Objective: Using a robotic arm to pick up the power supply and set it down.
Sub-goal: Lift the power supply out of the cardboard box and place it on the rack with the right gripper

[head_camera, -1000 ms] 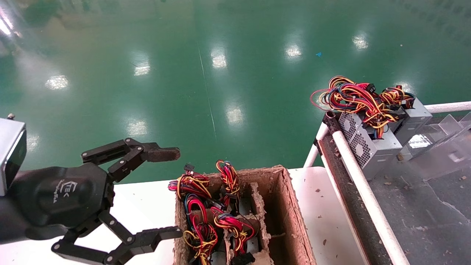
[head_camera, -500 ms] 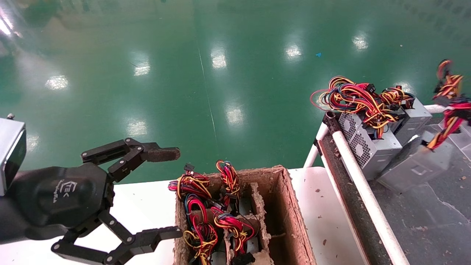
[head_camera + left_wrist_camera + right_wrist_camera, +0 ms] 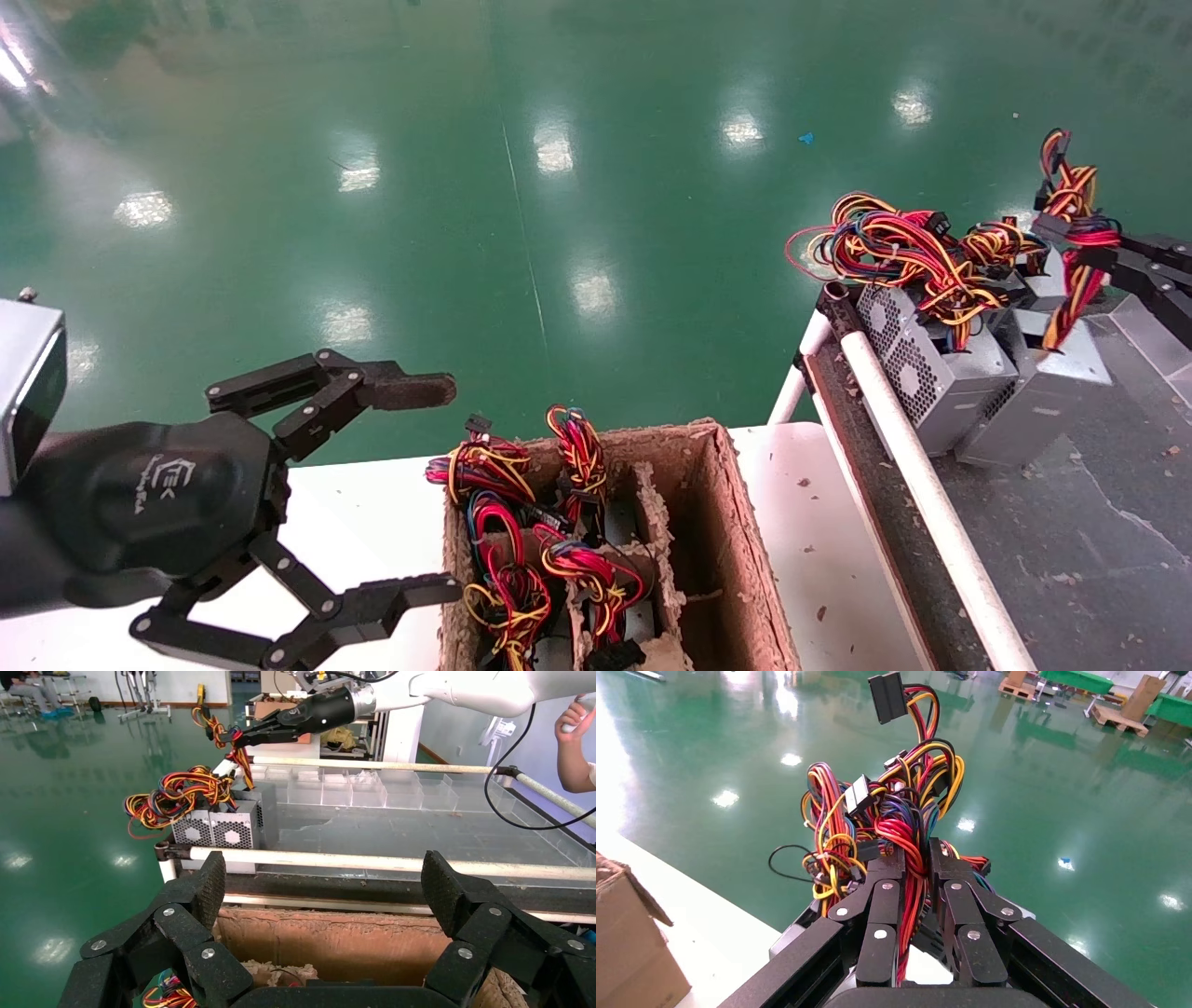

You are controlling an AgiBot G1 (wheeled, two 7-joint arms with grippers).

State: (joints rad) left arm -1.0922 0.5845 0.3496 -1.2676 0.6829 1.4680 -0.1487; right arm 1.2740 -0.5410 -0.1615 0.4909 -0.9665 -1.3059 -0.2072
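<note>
My right gripper reaches in from the right edge of the head view, shut on the red, yellow and orange wire bundle of the power supply. The silver-grey box hangs below the gripper, at the level of the dark belt and close against a neighbouring supply; I cannot tell whether it rests on the belt. In the right wrist view the black fingers clamp the wires, and the box is mostly hidden behind them. My left gripper stays open at the lower left, beside the cardboard box.
Two other power supplies with tangled wires stand at the belt's far end behind a white rail. A brown cardboard box on the white table holds several more wire bundles. Clear plastic bins lie beyond the belt.
The right gripper has come into view from the right carrying the power supply and moved it left, up against the supplies on the belt. The left arm has not moved.
</note>
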